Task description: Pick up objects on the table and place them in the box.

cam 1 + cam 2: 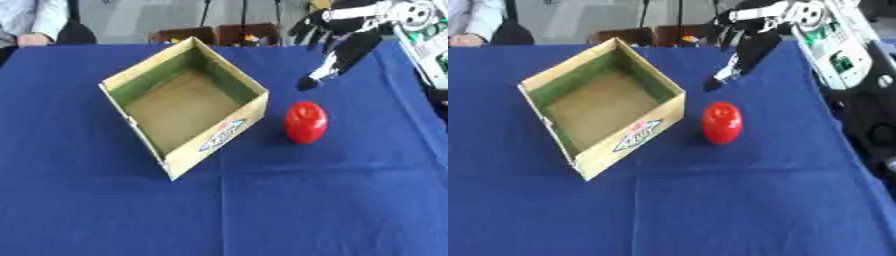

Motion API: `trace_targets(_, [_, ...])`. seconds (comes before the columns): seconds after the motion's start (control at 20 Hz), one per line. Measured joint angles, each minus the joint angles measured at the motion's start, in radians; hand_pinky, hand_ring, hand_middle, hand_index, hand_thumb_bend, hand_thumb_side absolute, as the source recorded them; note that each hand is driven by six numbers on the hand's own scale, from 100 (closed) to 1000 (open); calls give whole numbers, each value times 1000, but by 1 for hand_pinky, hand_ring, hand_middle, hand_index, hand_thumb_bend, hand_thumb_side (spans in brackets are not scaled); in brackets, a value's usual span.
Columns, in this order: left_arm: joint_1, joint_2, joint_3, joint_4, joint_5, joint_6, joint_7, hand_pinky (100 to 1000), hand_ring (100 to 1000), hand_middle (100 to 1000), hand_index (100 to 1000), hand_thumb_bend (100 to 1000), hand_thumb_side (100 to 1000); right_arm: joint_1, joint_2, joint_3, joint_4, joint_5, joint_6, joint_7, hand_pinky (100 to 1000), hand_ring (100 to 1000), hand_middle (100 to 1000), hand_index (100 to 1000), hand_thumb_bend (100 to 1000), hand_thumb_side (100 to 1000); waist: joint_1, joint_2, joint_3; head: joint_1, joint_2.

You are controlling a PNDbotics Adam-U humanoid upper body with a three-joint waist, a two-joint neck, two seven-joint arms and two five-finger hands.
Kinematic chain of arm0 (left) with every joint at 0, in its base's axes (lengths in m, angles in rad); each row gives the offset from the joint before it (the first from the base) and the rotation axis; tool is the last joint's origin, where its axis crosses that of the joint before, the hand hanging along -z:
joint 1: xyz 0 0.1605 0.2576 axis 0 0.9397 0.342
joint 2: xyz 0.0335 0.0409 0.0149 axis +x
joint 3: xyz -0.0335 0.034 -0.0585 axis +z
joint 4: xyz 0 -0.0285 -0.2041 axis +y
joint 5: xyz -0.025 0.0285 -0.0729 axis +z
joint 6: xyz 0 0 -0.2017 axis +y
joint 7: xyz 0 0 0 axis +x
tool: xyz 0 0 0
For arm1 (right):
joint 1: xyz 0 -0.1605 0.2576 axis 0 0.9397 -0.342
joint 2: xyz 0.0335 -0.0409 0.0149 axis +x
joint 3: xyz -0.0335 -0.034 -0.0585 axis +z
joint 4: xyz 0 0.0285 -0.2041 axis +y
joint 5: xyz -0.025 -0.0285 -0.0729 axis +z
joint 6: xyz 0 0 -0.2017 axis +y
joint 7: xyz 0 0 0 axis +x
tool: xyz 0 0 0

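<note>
Blue cloth [332, 200]; cardboard box [214, 137], glossy red ovoid [306, 122].

Brown chairs [219, 34], perhaps, beyond table [262, 210]

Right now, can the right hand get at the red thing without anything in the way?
Probably yes. The right hand hangs with fingers spread, above and behind the red thing, with only bare cloth between them. The box stands to the left, apart from it.
</note>
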Motion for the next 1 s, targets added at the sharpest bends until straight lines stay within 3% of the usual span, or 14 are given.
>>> trace_targets(0.25, [0,0,0,0,0,0,0,633,833,813,871,100,998,35,-9,19,-28,14,25,-2,762,860,896,973,738,360,0,0,2,0,0])
trace_targets(1.0, [-1,0,0,0,0,2,-1,632,833,813,869,100,997,97,-16,62,-41,88,37,-4,761,854,886,942,680,306,0,0,3,-1,0])
